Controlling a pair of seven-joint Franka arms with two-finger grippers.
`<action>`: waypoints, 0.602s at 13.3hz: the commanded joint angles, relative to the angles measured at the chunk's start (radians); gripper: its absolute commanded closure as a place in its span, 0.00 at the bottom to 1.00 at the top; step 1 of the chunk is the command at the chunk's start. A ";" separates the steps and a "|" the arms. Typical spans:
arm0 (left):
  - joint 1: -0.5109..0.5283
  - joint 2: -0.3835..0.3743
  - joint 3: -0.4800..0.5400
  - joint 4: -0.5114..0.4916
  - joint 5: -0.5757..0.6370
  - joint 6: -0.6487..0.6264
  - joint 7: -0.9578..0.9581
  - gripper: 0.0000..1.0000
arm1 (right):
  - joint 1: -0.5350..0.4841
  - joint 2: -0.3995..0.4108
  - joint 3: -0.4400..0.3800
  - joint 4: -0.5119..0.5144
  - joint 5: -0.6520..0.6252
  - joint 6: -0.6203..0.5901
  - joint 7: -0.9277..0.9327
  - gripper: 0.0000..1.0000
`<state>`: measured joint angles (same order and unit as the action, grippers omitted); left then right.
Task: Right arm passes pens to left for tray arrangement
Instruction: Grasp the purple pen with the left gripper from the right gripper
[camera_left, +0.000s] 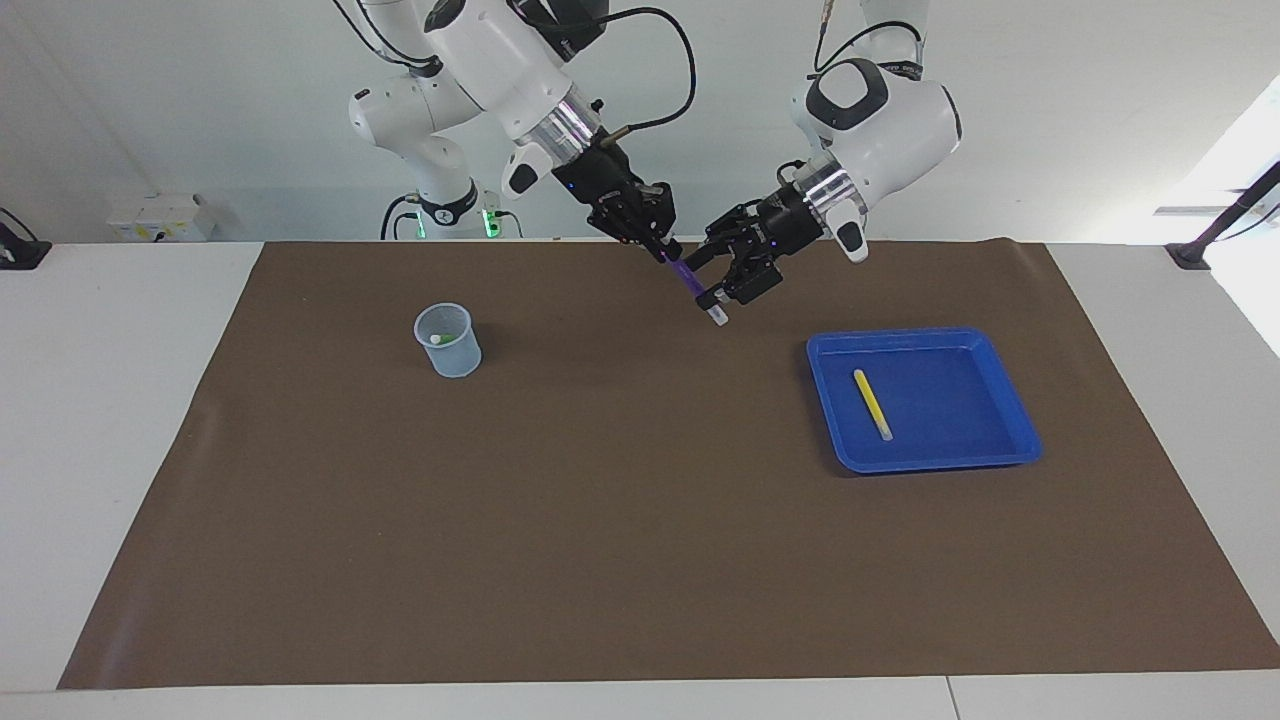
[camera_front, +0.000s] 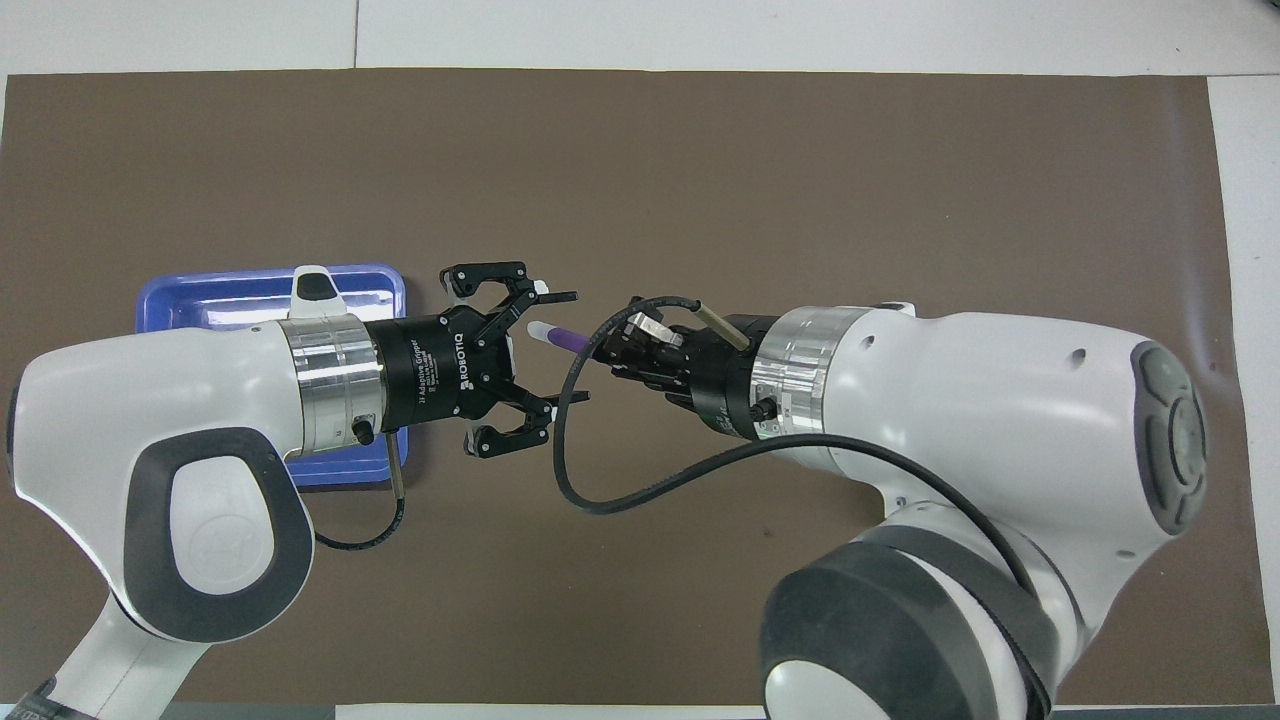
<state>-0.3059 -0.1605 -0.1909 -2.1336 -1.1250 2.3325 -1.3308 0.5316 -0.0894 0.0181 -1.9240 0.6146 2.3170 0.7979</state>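
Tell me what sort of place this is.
Probably a robotics lab or test bench: two white robot arms, the right arm and the left arm, stand at a white table covered by a brown mat, before a bare white wall.
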 joint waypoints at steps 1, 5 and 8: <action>-0.015 -0.027 0.008 -0.032 -0.027 0.024 0.022 0.42 | -0.005 -0.009 0.000 -0.015 0.023 0.010 -0.036 1.00; -0.015 -0.027 0.008 -0.031 -0.027 0.024 0.025 0.68 | -0.010 -0.009 0.000 -0.015 0.023 0.009 -0.040 1.00; -0.013 -0.024 0.010 -0.023 -0.024 0.027 0.059 1.00 | -0.015 -0.009 0.000 -0.015 0.023 0.007 -0.052 1.00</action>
<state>-0.3076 -0.1623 -0.1909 -2.1363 -1.1251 2.3385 -1.2998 0.5255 -0.0880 0.0135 -1.9255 0.6145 2.3256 0.7871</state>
